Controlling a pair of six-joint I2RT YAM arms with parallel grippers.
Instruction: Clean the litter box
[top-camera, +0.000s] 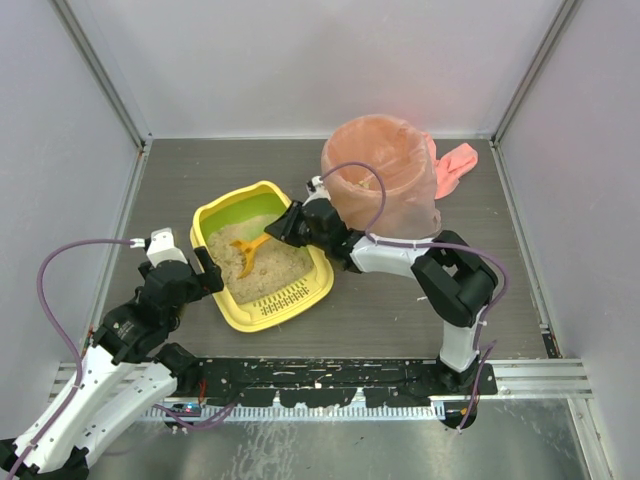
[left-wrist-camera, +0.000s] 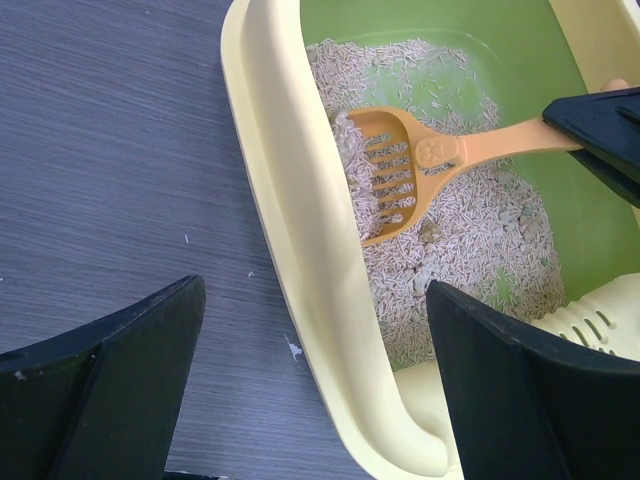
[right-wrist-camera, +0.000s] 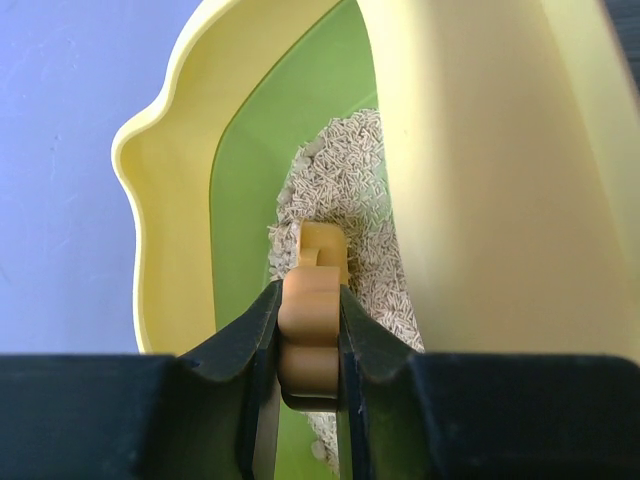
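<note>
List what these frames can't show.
- bin contents: top view, too dim inside the pink bag.
- scoop head: right wrist view, hidden behind its handle and the right gripper.
- litter box far end: left wrist view, cut off by the top edge.

scoop in litter box, bin behind-right, left pincer at its left side

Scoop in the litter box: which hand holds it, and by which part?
The right hand is shut on the orange scoop at the end of its handle. The left hand is open and holds nothing.
</note>
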